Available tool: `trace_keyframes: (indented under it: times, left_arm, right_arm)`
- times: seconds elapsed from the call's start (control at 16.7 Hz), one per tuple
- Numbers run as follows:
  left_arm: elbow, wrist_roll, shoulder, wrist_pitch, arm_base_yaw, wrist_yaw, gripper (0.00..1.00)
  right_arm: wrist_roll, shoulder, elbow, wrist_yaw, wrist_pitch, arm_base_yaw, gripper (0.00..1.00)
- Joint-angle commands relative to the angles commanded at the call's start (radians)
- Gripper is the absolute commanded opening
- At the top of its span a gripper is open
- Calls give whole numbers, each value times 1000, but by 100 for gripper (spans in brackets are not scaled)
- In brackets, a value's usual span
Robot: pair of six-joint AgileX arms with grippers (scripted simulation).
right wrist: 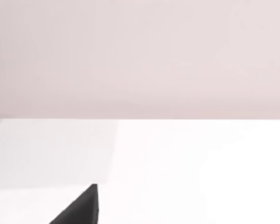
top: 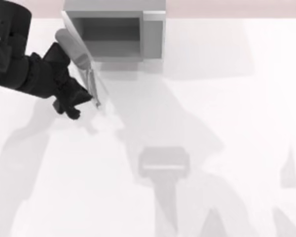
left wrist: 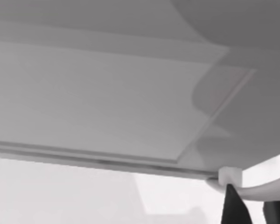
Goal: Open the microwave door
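The table (top: pixel 227 98) is a pale, washed-out surface crossed by soft grey shadows. At its far edge, left of centre in the top view, stands the microwave (top: pixel 153 34), its dark cavity exposed and its plain control strip on the right side of the box. The microwave door (top: pixel 81 64) is swung wide open, hinged at the left front corner and running out over the table toward the near side; the wrist camera of the left arm shows its large lighter window (left wrist: pixel 98 102) from very close.

The left arm comes in from the left edge of the top view, bent and angled down toward the door's free end. The left gripper (top: pixel 84 98) sits right at that free edge, where the pale handle (left wrist: pixel 231 176) is; whether its fingers are clamped on the handle I cannot tell.

The right gripper (right wrist: pixel 79 207) shows only as a dark fingertip above bare table.
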State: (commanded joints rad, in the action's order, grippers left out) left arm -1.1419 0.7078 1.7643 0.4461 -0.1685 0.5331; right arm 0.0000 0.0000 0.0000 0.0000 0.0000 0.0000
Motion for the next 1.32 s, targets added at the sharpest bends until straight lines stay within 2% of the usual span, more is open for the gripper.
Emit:
trace_keyframes:
  times: [1.32]
  left_arm:
    - [-2,16,3,11,7,7,0]
  right_arm:
    - [0,0,0,0,0,0,100]
